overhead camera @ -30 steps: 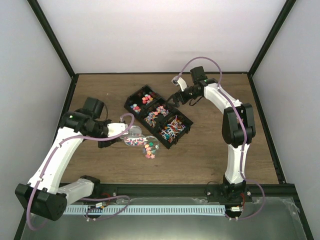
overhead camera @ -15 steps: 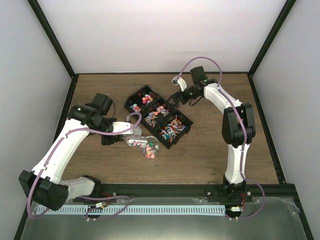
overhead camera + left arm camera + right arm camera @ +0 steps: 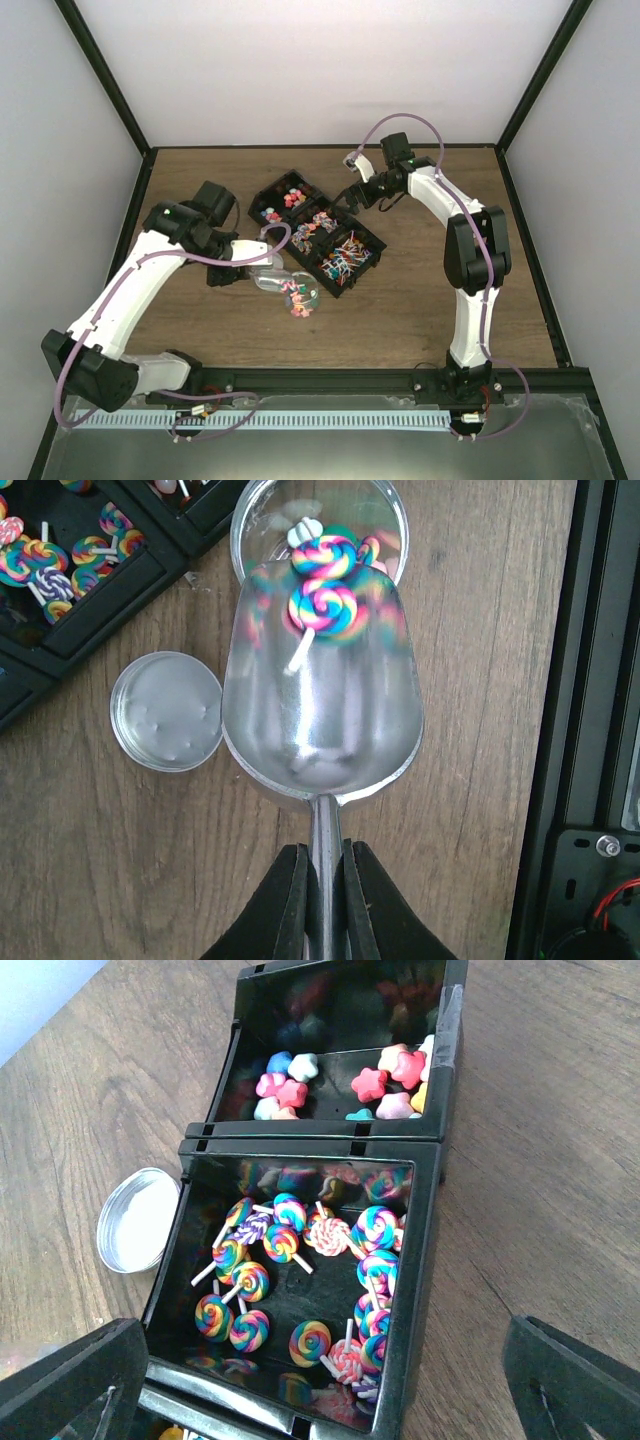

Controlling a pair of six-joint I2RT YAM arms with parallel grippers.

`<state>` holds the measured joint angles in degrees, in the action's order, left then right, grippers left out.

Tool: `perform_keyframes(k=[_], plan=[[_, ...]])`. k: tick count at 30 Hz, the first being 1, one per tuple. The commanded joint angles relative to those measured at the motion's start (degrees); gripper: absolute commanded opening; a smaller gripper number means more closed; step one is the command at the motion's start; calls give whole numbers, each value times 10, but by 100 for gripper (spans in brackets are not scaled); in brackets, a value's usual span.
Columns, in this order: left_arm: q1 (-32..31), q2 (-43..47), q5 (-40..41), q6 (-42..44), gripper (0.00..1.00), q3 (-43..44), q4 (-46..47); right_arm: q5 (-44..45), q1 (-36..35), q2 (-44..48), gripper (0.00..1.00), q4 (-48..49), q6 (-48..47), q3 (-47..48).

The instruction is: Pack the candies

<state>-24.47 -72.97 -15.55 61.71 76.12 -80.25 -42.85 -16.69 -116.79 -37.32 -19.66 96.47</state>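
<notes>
A: Left gripper clamped on the scoop handle, tipped so the candies at its lip can drop into the jar.
B: Right gripper hangs wide open and empty over the tray, clear of the pour. Lid sits beside the jar.

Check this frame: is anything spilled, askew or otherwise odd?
Nothing stands out. The left hand holds the scoop over the jar, lollipops at its lip; the lid lies flat on the table beside the tray. No loose candy shows on it in the wrist views.
</notes>
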Motion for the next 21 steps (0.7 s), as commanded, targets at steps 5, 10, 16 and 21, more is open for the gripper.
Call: perform_keyframes(k=[5, 10, 16, 21], plan=[[-8, 8, 20, 0, 4, 7, -7, 0, -1, -2, 100, 4, -2, 10], [1, 17, 10, -29, 4, 25, 6, -1, -1, -5, 100, 4, 0, 9], [15, -9, -2, -182, 4, 67, 113, -2, -2, -12, 97, 12, 15, 5], [14, -76, 13, -275, 4, 89, 158, -1, -2, -20, 95, 26, 43, 0]])
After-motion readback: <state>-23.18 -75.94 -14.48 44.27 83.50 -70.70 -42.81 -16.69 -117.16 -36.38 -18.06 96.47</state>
